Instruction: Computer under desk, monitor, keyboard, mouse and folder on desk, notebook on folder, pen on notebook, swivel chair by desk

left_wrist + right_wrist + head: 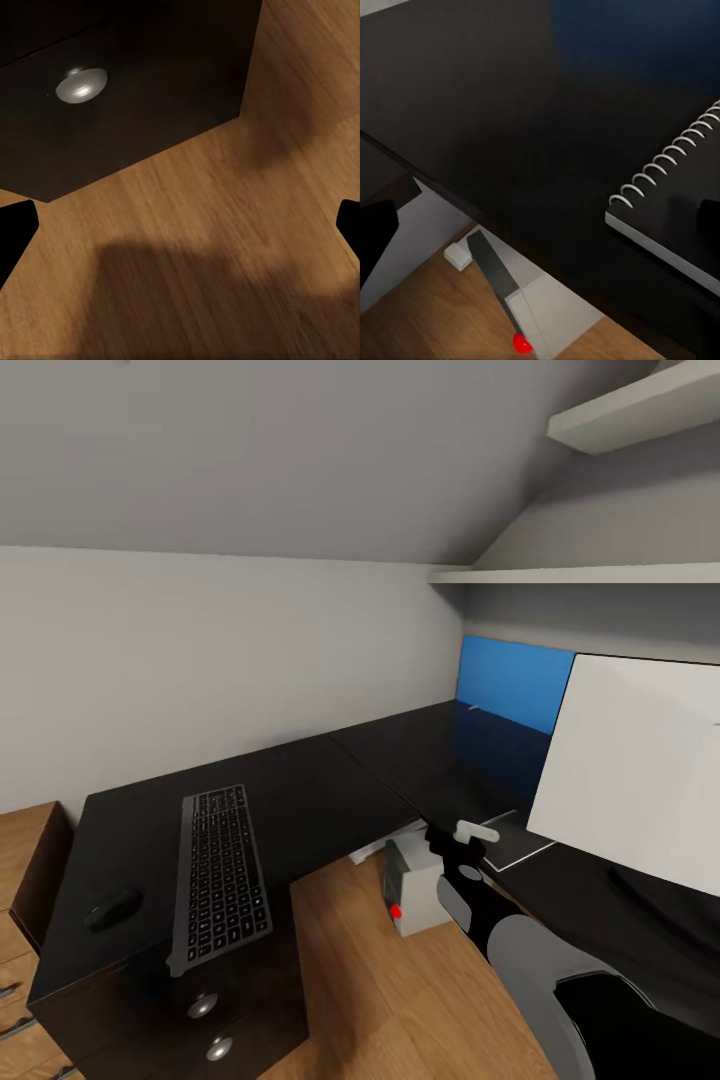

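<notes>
The keyboard (220, 875) lies on the near wing of the black desk (330, 790), with a dark mouse (112, 908) beside it. The monitor (640, 760) stands on the right wing, its white back toward me. A black spiral notebook (515, 842) (675, 202) lies in front of it at the desk's edge. The grey computer (415, 885) (540, 315) with its red dot sits on the floor under the desk. My right gripper (462, 850) (544, 225) hovers open above the desk edge next to the notebook. My left gripper (180, 225) hangs open over the wooden floor.
Black drawers with silver knobs (203, 1005) (81, 84) sit under the desk's near end. A wooden chest of drawers (25, 880) stands at the left. A blue wall panel (515, 680) is behind the desk, with white shelves (580, 573) above the monitor.
</notes>
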